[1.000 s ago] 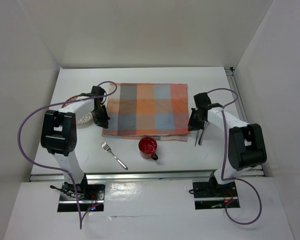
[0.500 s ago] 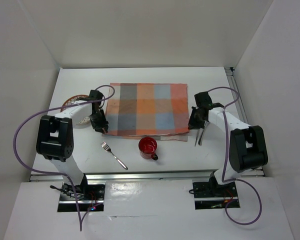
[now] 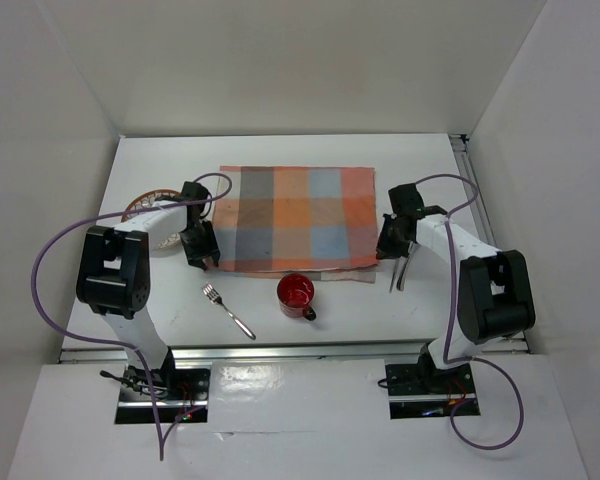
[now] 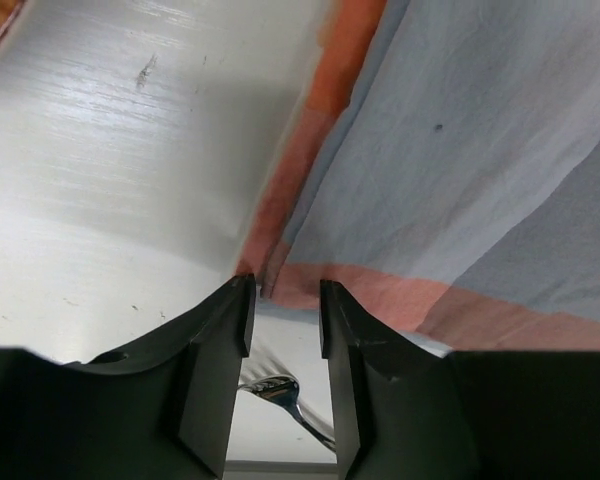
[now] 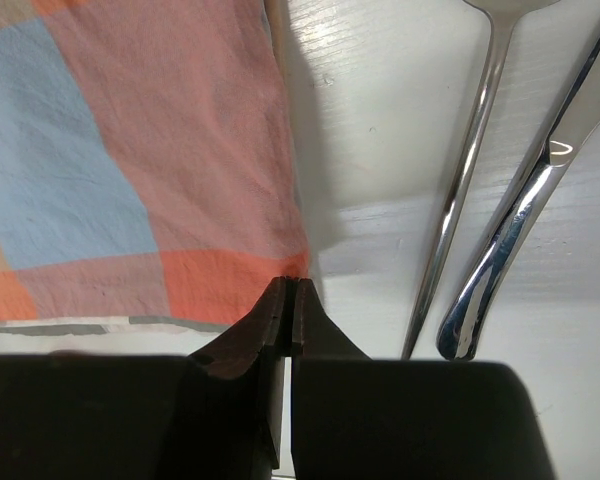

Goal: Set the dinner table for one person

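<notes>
- White and matte, the table [image 3: 410, 170] spreads under both my arms, rails along its near and right edges; everything else lies on it.
- On its middle lies the mat [image 3: 290, 215], checked in orange and blue, flat, with its long sides running left to right.
- My left gripper [image 3: 204, 258] sits low at the mat's near left corner. In the left wrist view my left gripper [image 4: 285, 300] has its jaws parted by a narrow gap, with nothing held between them; the orange corner of the mat [image 4: 450, 150] lies just ahead of the fingertips.
- Through that gap I see the tines of the fork [image 4: 278, 390] on the bare table below.
- My right gripper [image 3: 388, 246] is down at the mat's near right corner. From the right wrist, my right gripper [image 5: 289, 290] has its fingers pressed together, tips touching the mat's orange corner; whether any cloth is pinched between them I cannot tell.
- Just right of it, two pieces of steel cutlery [image 5: 467, 190] lie side by side on the table, off the mat.
- From above, the fork [image 3: 228, 310] lies at a slant near the front edge, well apart from the mat.
- Beside it a red cup [image 3: 296, 295] stands upright, just in front of the mat's near edge.
- A brown-rimmed plate [image 3: 138, 206] lies at far left, partly hidden by my left arm.
</notes>
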### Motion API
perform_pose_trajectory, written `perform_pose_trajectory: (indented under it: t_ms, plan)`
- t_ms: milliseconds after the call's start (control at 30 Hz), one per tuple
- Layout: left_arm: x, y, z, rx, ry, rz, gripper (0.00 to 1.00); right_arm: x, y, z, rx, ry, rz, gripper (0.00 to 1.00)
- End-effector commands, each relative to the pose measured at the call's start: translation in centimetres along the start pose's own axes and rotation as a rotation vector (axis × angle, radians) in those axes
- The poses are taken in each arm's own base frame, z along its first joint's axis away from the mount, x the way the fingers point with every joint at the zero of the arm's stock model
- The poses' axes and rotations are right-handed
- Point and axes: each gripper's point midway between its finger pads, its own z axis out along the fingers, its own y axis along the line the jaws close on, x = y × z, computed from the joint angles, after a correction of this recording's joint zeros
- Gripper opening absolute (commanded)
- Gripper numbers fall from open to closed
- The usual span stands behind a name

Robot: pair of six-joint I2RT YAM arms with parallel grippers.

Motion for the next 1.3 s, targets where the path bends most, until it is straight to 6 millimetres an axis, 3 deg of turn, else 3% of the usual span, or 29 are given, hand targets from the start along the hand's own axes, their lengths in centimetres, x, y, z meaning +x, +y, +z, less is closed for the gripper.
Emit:
perform_pose_trajectory:
  t_ms: [0,200,267,367,500,533,633,767,867,1000,1067,1100,1200,1267]
  plan:
    - [-1.3,-0.4,-1.2,0.000,-0.047,0.008,0.49,-1.3,0.2,-0.3,0.001,-0.037,-0.002,0.00]
    - [-1.2,-0.4,-0.6,-0.005,-0.039,0.008,0.51,-1.3,0.2,-0.3,0.001,-0.037,-0.002,0.00]
    - [-1.2,-0.4,-0.6,-0.005,-0.039,0.008,0.43,-1.2,0.1,0.0,0.005,-0.029,-0.001,0.00]
    - [-1.5,-0.6,-0.8,0.000,-0.047,0.008,0.24,-1.3,0.0,0.0,0.013,-0.034,-0.001,0.00]
    - [-2.5,-1.1,-1.9,0.012,-0.070,0.008,0.11,-1.4,0.1,-0.2,0.013,-0.034,-0.001,0.00]
    - [-2.7,-1.2,-2.3,0.015,-0.074,0.008,0.00,-1.6,0.1,-0.4,0.009,-0.042,-0.001,0.00]
    - [-3.4,-1.4,-3.8,0.018,-0.100,0.008,0.00,-2.2,0.5,-1.1,-0.001,-0.059,-0.011,0.00]
    - [-6.3,-1.7,-7.3,0.059,-0.193,-0.014,0.00,-3.1,1.0,-2.4,-0.016,-0.089,-0.030,0.00]
    - [-6.8,-1.6,-8.9,0.066,-0.216,-0.014,0.00,-2.8,1.0,-3.1,-0.025,-0.084,-0.041,0.00]
    - [-6.9,-0.6,-9.4,0.082,-0.219,-0.034,0.00,-1.2,0.5,-3.7,-0.019,-0.063,-0.049,0.00]
    - [-5.9,-0.5,-8.4,0.086,-0.185,-0.033,0.00,-0.1,0.3,-3.4,-0.028,-0.042,-0.040,0.00]
    - [-5.8,-0.5,-8.1,0.086,-0.184,-0.033,0.00,0.3,0.9,-3.3,-0.068,-0.022,-0.041,0.04]
    - [-5.1,-0.8,-7.0,0.107,-0.155,-0.030,0.00,0.8,2.3,-2.4,-0.146,0.016,-0.035,0.41]
    - [-5.0,-0.7,-6.7,0.106,-0.152,-0.031,0.00,1.0,3.2,-1.6,-0.190,0.041,-0.024,0.46]
